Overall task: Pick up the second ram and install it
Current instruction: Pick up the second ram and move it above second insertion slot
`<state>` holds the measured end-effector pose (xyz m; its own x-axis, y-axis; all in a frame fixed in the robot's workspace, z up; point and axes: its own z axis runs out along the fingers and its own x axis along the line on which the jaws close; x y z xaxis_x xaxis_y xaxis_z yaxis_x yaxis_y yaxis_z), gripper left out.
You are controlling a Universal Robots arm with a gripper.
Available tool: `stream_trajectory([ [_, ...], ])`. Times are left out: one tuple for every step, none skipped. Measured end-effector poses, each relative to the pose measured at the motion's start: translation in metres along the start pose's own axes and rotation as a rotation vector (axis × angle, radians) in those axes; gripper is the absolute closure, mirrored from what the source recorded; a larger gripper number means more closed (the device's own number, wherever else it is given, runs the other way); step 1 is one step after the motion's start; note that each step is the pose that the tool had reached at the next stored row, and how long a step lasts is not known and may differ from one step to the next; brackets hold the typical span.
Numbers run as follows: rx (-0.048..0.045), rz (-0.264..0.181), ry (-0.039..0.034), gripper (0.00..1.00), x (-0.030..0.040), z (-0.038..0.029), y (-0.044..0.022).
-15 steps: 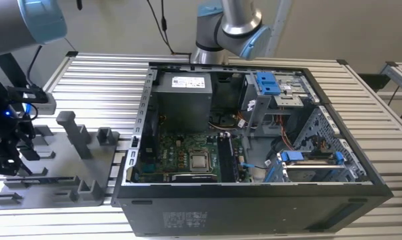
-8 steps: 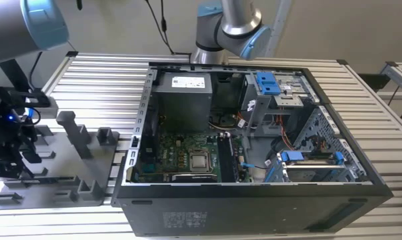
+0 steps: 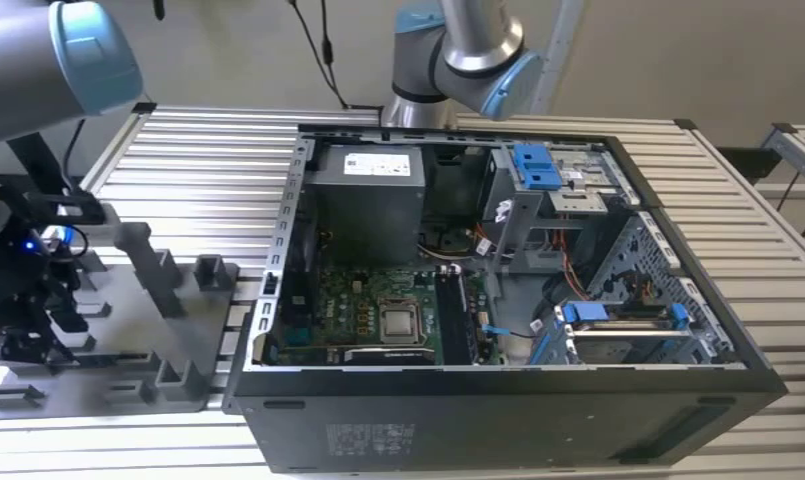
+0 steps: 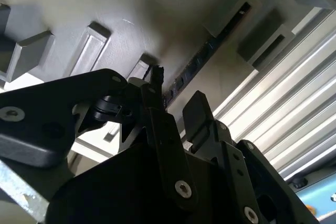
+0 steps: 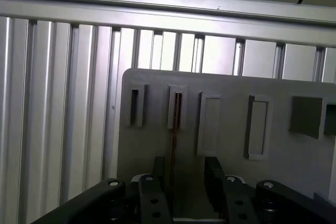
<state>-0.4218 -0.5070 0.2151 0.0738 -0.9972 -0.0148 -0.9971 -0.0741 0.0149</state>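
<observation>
The second ram (image 5: 174,129) stands on edge in the grey holder plate (image 5: 231,171), showing as a thin dark strip running from a slotted post toward me. In the second wrist view the ram (image 4: 202,56) is a long dark strip with small chips, held between posts. My gripper (image 5: 186,174) is open and low over the plate, one finger on each side of the strip. The strip lies close to one finger (image 5: 159,174), with a clear gap to the other. In the exterior view my gripper (image 3: 29,335) hangs over the holder plate (image 3: 122,385) at the exterior view's left.
The open computer case (image 3: 509,420) lies at the exterior view's right of the plate, with the motherboard (image 3: 375,320), its long black slots (image 3: 452,315) and blue drive brackets (image 3: 536,165) inside. Upright posts (image 3: 142,265) rise from the plate. Everything rests on a ribbed aluminium table (image 3: 189,150).
</observation>
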Motion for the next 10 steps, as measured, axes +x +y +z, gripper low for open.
stream_trajectory([
  [0.0003, 0.0, 0.0, 0.56, 0.0, 0.0015, 0.0],
  [0.0004, -0.001, 0.0, 0.56, 0.0, 0.0031, 0.0001],
  [0.0008, -0.001, 0.0, 0.56, 0.0001, 0.0047, 0.0001],
  [0.0011, -0.002, 0.0001, 0.56, 0.0001, 0.0063, 0.0001],
  [0.0013, -0.002, 0.0002, 0.56, 0.0001, 0.0078, 0.0001],
  [0.0016, -0.003, 0.0001, 0.56, 0.0001, 0.0093, 0.0001],
  [0.0017, -0.003, 0.0002, 0.56, 0.0001, 0.0107, 0.0001],
  [0.0018, -0.003, 0.0002, 0.56, 0.0002, 0.0119, 0.0001],
  [0.002, -0.004, 0.0002, 0.56, 0.0002, 0.0131, 0.0002],
  [0.0021, -0.004, 0.0002, 0.56, 0.0002, 0.0141, 0.0002],
])
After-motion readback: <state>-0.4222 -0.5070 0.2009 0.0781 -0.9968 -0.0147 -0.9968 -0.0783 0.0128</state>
